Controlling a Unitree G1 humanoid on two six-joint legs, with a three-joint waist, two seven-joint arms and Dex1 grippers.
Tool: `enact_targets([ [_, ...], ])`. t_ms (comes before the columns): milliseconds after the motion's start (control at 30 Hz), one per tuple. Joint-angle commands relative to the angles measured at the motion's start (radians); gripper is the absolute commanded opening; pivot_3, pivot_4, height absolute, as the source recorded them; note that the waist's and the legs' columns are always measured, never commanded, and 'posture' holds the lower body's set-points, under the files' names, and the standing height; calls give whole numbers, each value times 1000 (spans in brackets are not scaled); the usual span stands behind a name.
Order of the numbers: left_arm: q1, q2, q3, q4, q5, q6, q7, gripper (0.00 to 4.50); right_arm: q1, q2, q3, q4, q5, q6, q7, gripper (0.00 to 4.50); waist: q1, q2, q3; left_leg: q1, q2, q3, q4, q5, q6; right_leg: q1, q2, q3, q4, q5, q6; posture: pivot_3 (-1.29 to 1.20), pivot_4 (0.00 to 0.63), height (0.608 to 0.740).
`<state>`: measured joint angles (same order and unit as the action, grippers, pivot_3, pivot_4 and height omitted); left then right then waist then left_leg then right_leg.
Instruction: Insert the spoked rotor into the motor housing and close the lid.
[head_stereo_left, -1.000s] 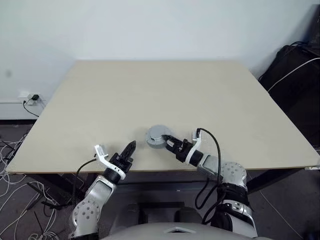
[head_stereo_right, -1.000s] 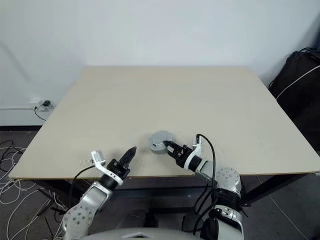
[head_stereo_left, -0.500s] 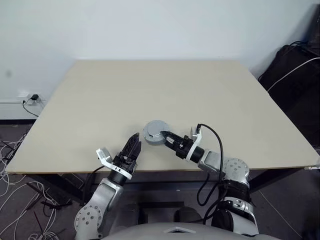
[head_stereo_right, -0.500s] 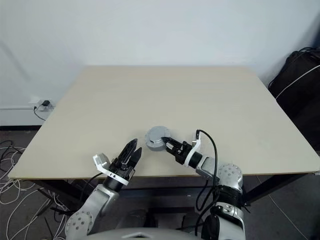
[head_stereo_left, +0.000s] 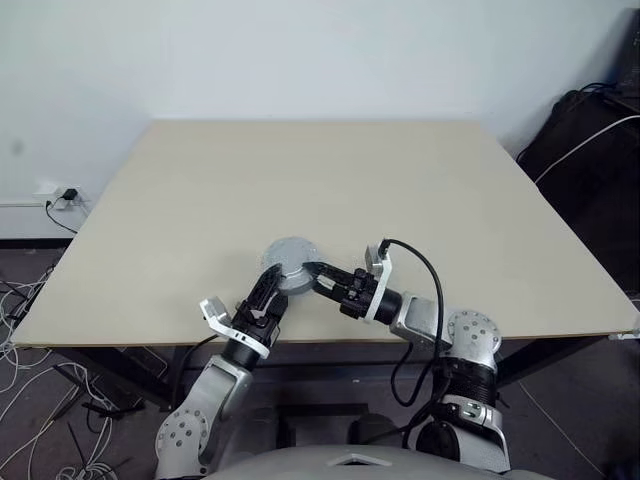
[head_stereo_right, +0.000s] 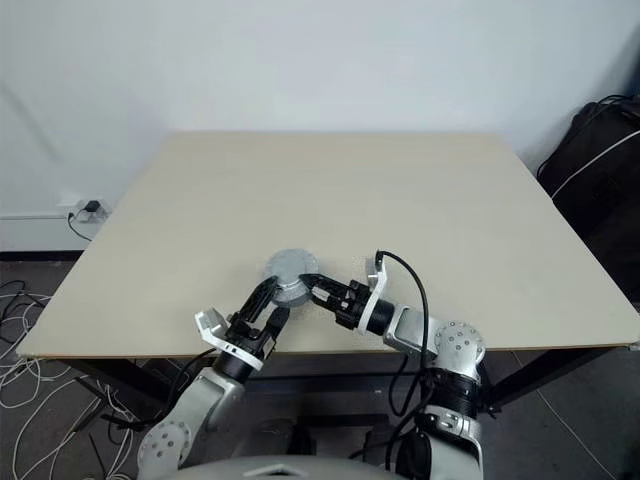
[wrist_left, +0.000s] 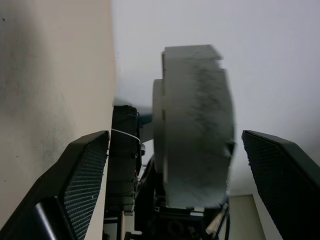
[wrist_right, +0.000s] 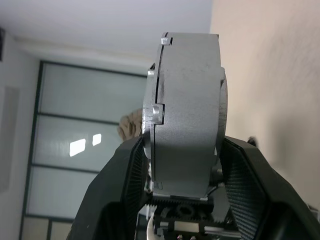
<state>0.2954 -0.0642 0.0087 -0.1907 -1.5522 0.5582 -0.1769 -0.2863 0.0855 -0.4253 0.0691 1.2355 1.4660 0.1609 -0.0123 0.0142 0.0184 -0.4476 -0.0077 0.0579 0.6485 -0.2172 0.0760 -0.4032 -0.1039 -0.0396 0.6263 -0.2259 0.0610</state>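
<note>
right jaws: clamped on the assembled grey motor housing, one black finger on each flat face, lid seam visible on its edge in the right wrist view
left jaws: spread wide, nothing between them touching; left wrist view shows the housing's edge in the gap, clear of both pads
right gripper: lower centre of the head views, pointing toward frame left, about level
left gripper: just below and left of the housing, fingers aimed up toward it
change, housing: a second ago it sat low at the table's near edge, midway across the frame; now carried up and toward frame left, held above the table
change, left jaws: were pressed together a second ago, parted by half a second ago, wide open now
change, left arm: wrist has rolled, tips moved in closer under the housing
change, right arm: forearm lifted and swung toward frame left, black cable loop riding up with it
housing place: lower centre of frame, between the two grippers, off the tabletop, on edge in the wrist views
surroundings: black bag at the right edge, wall socket with cables at the left
</note>
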Motion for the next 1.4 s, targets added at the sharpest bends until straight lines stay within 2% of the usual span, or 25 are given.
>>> enact_targets([
  [33, -23, -106, -18, -1, -19, -4, -12, 4482, 2, 7, 23, -57, 73, 20, -15, 2065, 0, 0, 0, 0, 0, 0, 0, 0, 0, 0, 0, 0, 0, 0, 0, 0, 0, 740],
  [267, -27, -104, -19, -2, -18, -8, -14, 4482, 17, 3, 42, -69, 115, 17, -61, 2065, 0, 0, 0, 0, 0, 0, 0, 0, 0, 0, 0, 0, 0, 0, 0, 0, 0, 740],
  [300, -27, -104, -19, -2, -19, -8, -14, 4121, 17, 2, 44, -70, 119, 14, -67, 2065, 0, 0, 0, 0, 0, 0, 0, 0, 0, 0, 0, 0, 0, 0, 0, 0, 0, 740],
  [333, -26, -104, -20, -4, -20, -7, -15, 3965, 18, 1, 45, -71, 121, 11, -73, 2065, 0, 0, 0, 0, 0, 0, 0, 0, 0, 0, 0, 0, 0, 0, 0, 0, 0, 740],
  [500, -25, -102, -21, -6, -22, -5, -12, 2305, 20, -3, 51, -70, 134, -7, -98, 2065, 0, 0, 0, 0, 0, 0, 0, 0, 0, -1, 0, 0, 0, 0, 0, 0, 0, 740],
  [533, -25, -101, -21, -6, -23, -6, -11, 2130, 21, -5, 55, -70, 139, -11, -101, 2065, 0, 0, 0, 0, 0, 0, -1, 0, 0, -1, 0, 0, 0, 0, 0, 0, 0, 740],
  [767, -25, -96, -25, -13, 0, -34, -13, 2129, 48, -76, 174, -203, -5, -140, -23, 2065, 0, 0, 0, -1, 0, 1, -1, 0, 0, -1, 0, 0, -1, 0, 0, 0, 0, 740],
  [967, -33, -94, -18, -13, 31, -69, -11, 2122, 69, -170, 272, -268, -122, -239, 61, 4080, 1, -2, 2, -1, 0, 1, 0, 0, 0, -1, 0, 0, -1, 0, 0, 0, 0, 740],
  [1033, -38, -92, -11, -12, 42, -81, -10, 2122, 80, -212, 310, -299, -177, -284, 98, 4500, 1, -3, 2, -1, 0, 1, 0, 0, 0, -1, 0, 0, -1, 0, 0, 0, 0, 740],
  [1267, -87, -76, 42, 12, 75, -131, -2, 2121, 163, -359, 481, -390, -485, -631, 286, 4500, 2, -5, 3, -1, 0, 1, 0, 0, 0, -1, 0, 0, -1, 0, 0, 0, 0, 740],
  [1400, -154, -73, 96, 69, 95, -173, 30, 2121, 199, -434, 628, -358, -754, -902, 345, 4500, 2, -5, 3, 0, 0, 1, 1, 0, 0, 0, 1, 0, -1, 0, 1, 0, 0, 740],
])
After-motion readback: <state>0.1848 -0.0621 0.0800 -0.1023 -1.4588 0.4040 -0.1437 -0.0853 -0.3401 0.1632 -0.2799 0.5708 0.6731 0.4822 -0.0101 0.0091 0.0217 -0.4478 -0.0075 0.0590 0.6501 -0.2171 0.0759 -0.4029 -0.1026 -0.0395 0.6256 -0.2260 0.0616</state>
